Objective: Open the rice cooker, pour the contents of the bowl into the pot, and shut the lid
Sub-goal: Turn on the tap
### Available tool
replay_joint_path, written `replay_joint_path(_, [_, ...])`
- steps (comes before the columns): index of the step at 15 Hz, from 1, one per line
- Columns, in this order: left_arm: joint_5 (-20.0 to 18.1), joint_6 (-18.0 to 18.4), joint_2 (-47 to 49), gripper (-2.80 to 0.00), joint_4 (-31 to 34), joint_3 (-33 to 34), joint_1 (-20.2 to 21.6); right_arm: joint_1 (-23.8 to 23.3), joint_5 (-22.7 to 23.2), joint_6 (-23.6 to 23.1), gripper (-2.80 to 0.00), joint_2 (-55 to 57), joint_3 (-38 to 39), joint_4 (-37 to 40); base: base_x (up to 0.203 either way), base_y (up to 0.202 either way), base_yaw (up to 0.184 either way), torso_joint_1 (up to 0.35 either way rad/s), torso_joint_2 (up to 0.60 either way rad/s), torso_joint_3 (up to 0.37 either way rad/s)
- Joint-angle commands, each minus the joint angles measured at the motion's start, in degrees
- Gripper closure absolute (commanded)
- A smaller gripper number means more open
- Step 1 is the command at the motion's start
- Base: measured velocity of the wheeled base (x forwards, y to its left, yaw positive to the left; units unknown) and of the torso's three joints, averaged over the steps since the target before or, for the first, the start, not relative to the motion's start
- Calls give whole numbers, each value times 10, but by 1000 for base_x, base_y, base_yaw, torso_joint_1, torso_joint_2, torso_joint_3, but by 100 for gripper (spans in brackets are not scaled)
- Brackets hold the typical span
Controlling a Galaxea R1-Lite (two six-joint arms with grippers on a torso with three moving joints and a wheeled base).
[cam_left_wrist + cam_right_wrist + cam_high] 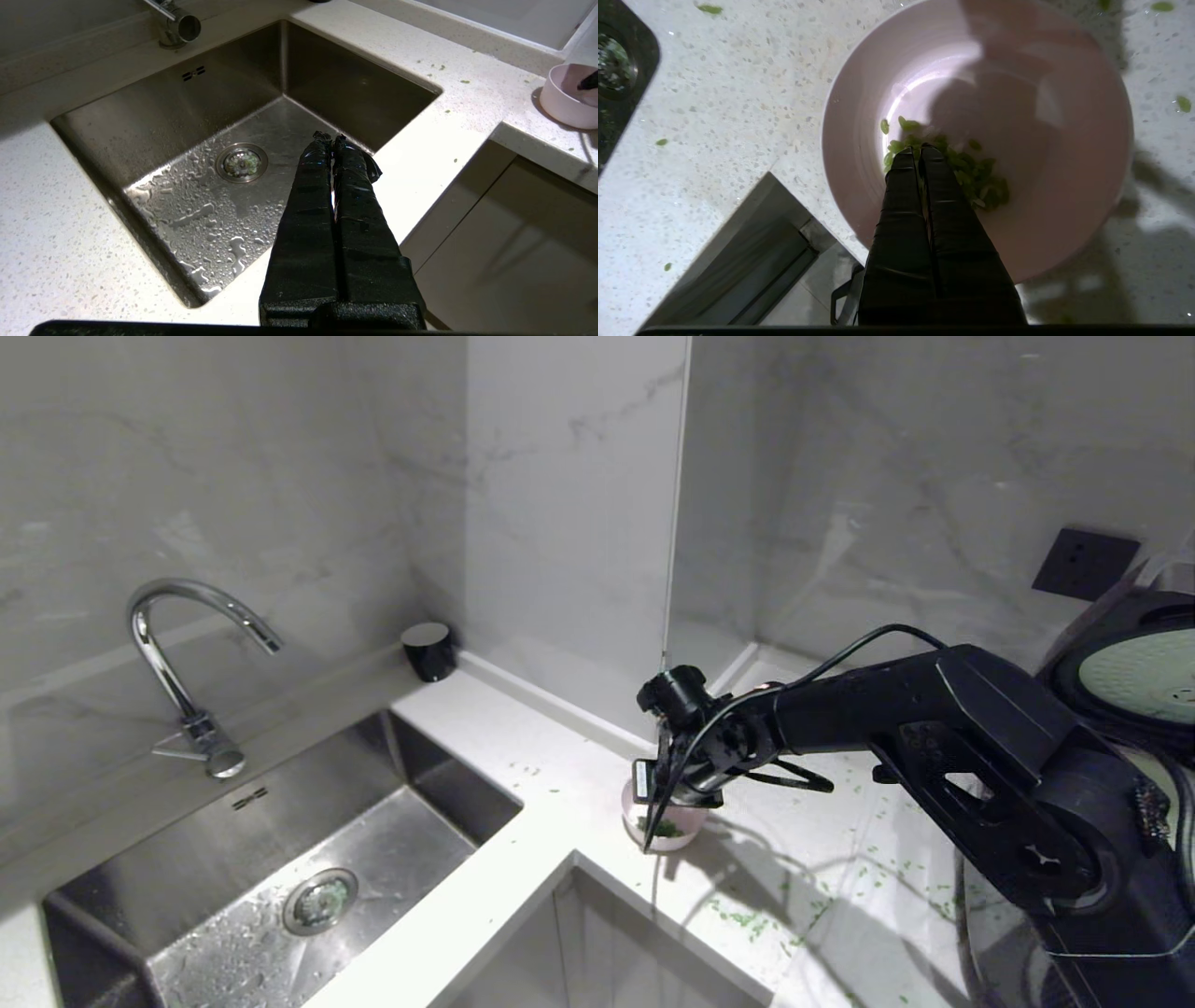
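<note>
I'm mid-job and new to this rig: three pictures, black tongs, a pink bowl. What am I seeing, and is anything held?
It is a two-armed robot at a kitchen counter. The wide picture comes from its head; the other two from cameras on its wrists. The right gripper is shut, its tips down inside the bowl among the green bits, apparently holding nothing. The left gripper is shut and empty above the sink. More green bits lie scattered on the counter. The cooker's lid stands open.
</note>
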Motion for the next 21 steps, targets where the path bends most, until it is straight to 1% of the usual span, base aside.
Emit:
replay_joint_path(1, [0, 0, -1, 0, 1, 0, 0, 13, -1, 0, 0, 24, -14, 1, 0, 0, 0, 0, 0, 0])
replay_joint_path(2, [0, 0, -1, 0, 1, 0, 0, 17, -6, 1, 0, 35, -25, 2, 0, 0, 0, 0, 0, 0])
replay_joint_path(5, [0, 0, -1, 0, 1, 0, 0, 25, -64, 1, 0, 61, -58, 2, 0, 0, 0, 0, 0, 0])
replay_joint_path(6, [0, 0, -1, 0, 1, 0, 0, 27, -69, 1, 0, 61, -59, 3, 0, 0, 0, 0, 0, 0])
replay_joint_path(14, [0, 0, -1, 0, 1, 0, 0, 46, -63, 3, 0, 61, -90, 6, 0, 0, 0, 0, 0, 0])
replay_joint_path(16, [0, 0, -1, 0, 1, 0, 0, 51, -50, 4, 0, 62, -93, 16, 0, 0, 0, 0, 0, 0])
replay_joint_path(20, [0, -1, -1, 0, 1, 0, 0, 62, -44, 3, 0, 63, -94, 14, 0, 0, 0, 0, 0, 0])
replay_joint_path(21, [0, -1, -1, 0, 1, 0, 0, 65, -36, 3, 0, 63, -94, 13, 0, 0, 0, 0, 0, 0])
